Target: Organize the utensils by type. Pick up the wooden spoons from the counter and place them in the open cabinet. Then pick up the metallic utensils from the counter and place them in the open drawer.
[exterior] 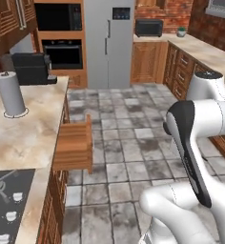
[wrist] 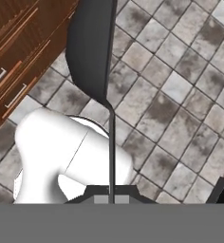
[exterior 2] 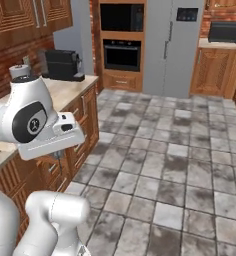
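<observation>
Grey mottled stone tiles [exterior: 128, 143] cover the floor. At the far end a tall grey refrigerator [exterior: 108, 43] stands between a wall oven [exterior: 62, 53] in brown wood cabinetry and a low wooden cabinet [exterior: 149, 62] carrying a dark toaster oven [exterior: 148, 27]. Red brick walls [exterior: 174, 12] rise on the far right.

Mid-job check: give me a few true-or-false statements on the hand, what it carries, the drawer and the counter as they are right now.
1. The hand is shut on a black spatula. True.
2. In the hand view, the counter lies behind the spatula. False: the tiled floor lies behind it.
3. The wooden drawer stands pulled out from the counter. True.
4. The paper towel roll lies on its side. False: it stands upright on the counter.
5. A dark coffee machine sits on the counter beyond the roll. True.
</observation>
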You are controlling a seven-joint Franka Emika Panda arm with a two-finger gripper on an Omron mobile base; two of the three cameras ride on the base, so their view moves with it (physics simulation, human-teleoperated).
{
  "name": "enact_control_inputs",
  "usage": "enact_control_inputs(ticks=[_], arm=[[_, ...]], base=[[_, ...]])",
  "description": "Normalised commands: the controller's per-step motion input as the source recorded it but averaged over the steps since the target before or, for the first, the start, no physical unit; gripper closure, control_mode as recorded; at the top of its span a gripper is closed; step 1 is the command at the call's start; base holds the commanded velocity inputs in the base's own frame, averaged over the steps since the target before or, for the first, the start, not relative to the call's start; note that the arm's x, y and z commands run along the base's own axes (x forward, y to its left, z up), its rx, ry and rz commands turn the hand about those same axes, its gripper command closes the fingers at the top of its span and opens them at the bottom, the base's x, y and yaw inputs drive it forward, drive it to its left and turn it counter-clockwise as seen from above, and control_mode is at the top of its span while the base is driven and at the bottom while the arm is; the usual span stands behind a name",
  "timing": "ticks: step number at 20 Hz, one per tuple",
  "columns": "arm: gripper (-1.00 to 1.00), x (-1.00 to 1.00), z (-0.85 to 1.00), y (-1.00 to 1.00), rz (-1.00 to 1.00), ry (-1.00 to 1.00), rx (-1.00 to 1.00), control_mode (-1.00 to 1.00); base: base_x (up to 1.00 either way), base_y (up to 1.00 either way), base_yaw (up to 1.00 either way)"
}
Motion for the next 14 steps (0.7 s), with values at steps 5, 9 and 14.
enact_control_inputs(ticks=[5, 9, 14], arm=[[1.00, 0.00, 0.00, 0.00, 0.00, 0.00, 0.00, 1.00], [1.00, 0.00, 0.00, 0.00, 0.00, 0.00, 0.00, 1.00], [1.00, 0.00, 0.00, 0.00, 0.00, 0.00, 0.00, 1.00]], base=[[0.37, 0.54, -0.12], [0.26, 0.54, -0.10], [0.50, 0.21, -0.12]])
